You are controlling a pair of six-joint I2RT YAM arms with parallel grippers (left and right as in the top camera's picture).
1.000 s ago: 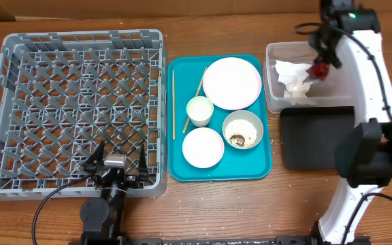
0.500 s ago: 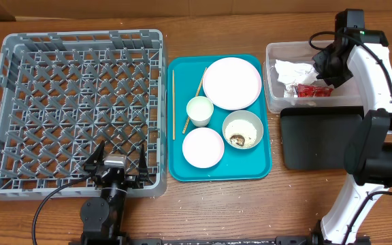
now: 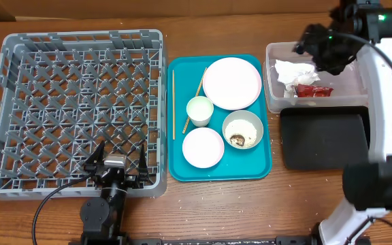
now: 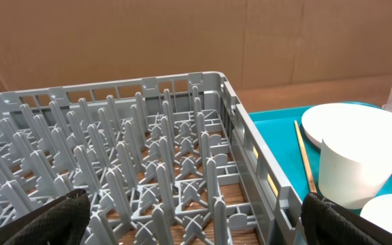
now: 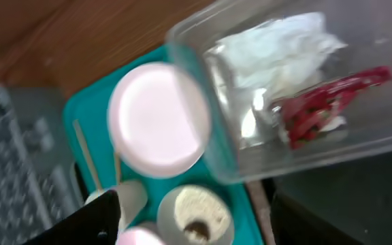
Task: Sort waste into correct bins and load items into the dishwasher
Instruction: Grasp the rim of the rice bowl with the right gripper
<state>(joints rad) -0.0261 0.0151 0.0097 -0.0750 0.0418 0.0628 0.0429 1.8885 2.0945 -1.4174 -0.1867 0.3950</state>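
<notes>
Tally of the things on the bench
One large square grey plastic dish rack (image 3: pixel 73 109), one teal serving tray (image 3: pixel 250 167), one clear plastic rectangular tub (image 3: pixel 274 102), one shallow black rectangular tray (image 3: pixel 322 139), one large white round plate (image 3: pixel 232 82), one small white round plate (image 3: pixel 203 147), one white round bowl (image 3: pixel 227 121), one small white cup (image 3: pixel 199 109), two thin wooden chopsticks (image 3: pixel 173 102), one crumpled white paper napkin (image 3: pixel 292 71), one small red shiny wrapper (image 3: pixel 313 90).

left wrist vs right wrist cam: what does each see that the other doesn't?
Left wrist only: the cardboard wall, and a sharp close-up of the pegs of the grey rack.
Right wrist only: the crumpled napkin and red wrapper lying inside the clear tub, the bowl with a brown lump, and a corner of the black tray.
Both: teal tray, large plate, cup, a chopstick, a sliver of the tub, and the rack, which is blurred in the right wrist view.
</notes>
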